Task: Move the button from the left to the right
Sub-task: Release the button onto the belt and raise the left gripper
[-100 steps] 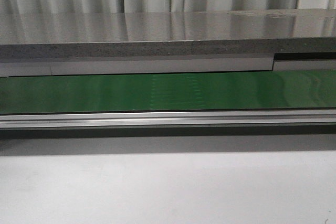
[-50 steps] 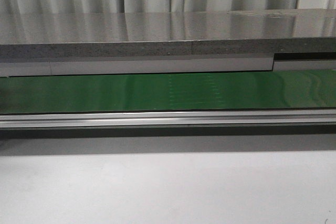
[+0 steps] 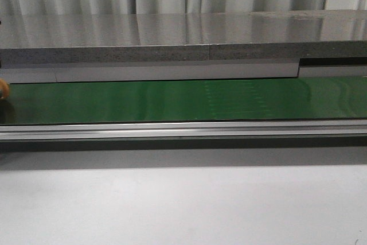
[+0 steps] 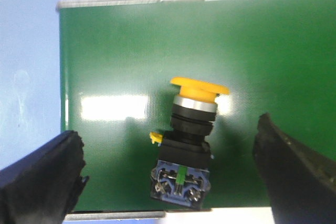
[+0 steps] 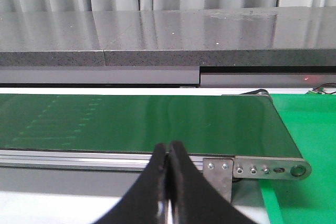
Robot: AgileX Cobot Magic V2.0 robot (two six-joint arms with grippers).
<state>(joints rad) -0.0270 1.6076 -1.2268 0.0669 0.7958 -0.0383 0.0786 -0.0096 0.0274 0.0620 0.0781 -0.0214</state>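
Note:
The button [image 4: 189,145] lies on its side on the green conveyor belt [image 4: 115,66]. It has a yellow mushroom cap, a silver ring, a black collar and a black and blue body with a green strip. My left gripper [image 4: 169,134] is open above it. Its black fingers [image 4: 42,177] stand far apart on either side of the button and do not touch it. In the front view only a small orange-yellow bit of the button [image 3: 3,89] shows at the belt's far left edge. My right gripper [image 5: 169,149] is shut and empty, in front of the belt's near rail.
The belt [image 3: 183,100] runs left to right, with an aluminium rail [image 3: 183,129] along its near side and a grey stone ledge [image 3: 183,44] behind. The belt's right end roller [image 5: 273,169] meets a green mat [image 5: 310,129]. A white tabletop [image 3: 183,205] lies in front.
The faint dotted pattern on the belt has shifted to the right. An orange-yellow bit has appeared at the belt's far left edge in the front view.

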